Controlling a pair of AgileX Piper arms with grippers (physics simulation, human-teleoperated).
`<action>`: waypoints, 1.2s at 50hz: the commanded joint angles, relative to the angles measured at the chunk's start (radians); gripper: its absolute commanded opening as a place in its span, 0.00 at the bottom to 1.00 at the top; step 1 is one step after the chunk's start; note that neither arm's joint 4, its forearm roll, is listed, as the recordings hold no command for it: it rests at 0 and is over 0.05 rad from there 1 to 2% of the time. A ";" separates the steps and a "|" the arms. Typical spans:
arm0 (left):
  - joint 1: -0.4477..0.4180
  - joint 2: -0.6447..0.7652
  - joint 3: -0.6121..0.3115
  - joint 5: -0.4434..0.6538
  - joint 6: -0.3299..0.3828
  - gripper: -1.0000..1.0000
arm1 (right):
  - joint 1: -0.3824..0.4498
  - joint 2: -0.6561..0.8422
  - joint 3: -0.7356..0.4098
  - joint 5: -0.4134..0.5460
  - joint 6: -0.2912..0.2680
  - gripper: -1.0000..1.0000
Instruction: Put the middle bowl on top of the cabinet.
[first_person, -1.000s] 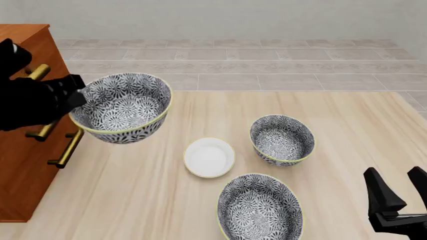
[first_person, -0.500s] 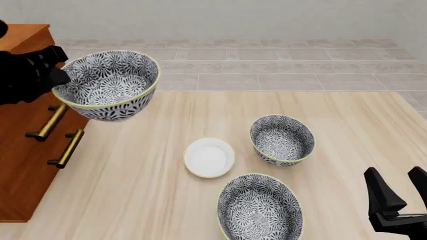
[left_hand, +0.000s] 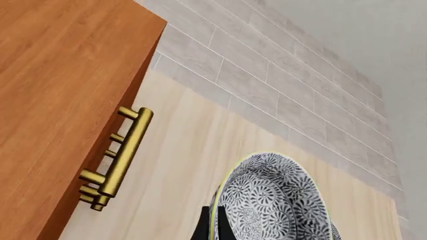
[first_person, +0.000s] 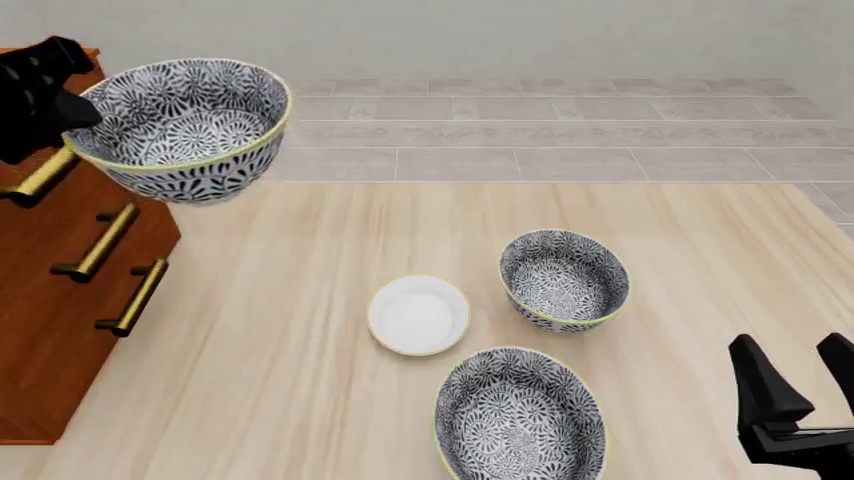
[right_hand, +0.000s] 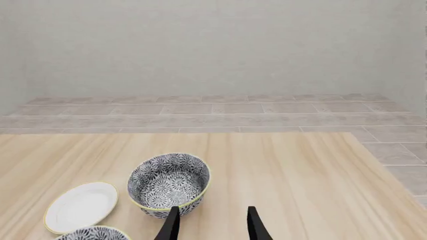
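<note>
The middle bowl, grey-and-white floral with a yellow-green rim, hangs in the air by the cabinet's upper right corner, slightly tilted. My left gripper is shut on its left rim. In the left wrist view the bowl sits between the dark fingers, beside the cabinet and its brass handles. The reddish-brown cabinet stands at the table's left edge. My right gripper is open and holds nothing at the near right; its fingers point at the table.
A small white dish lies mid-table. A smaller patterned bowl stands to its right, and a larger patterned bowl sits at the near edge. The right wrist view shows the small bowl and the dish.
My left gripper has carried the bowl up and to the left, from level with the cabinet's handles to about the height of its top edge. The right arm has not moved.
</note>
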 joint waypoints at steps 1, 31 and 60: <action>0.020 0.007 -0.052 0.019 0.002 0.00 | -0.001 0.005 0.000 -0.002 0.002 1.00; 0.116 0.006 -0.175 0.085 -0.014 0.00 | 0.013 0.034 0.000 -0.023 -0.011 1.00; 0.230 0.022 -0.296 0.152 -0.005 0.00 | 0.010 0.033 0.000 -0.022 -0.005 1.00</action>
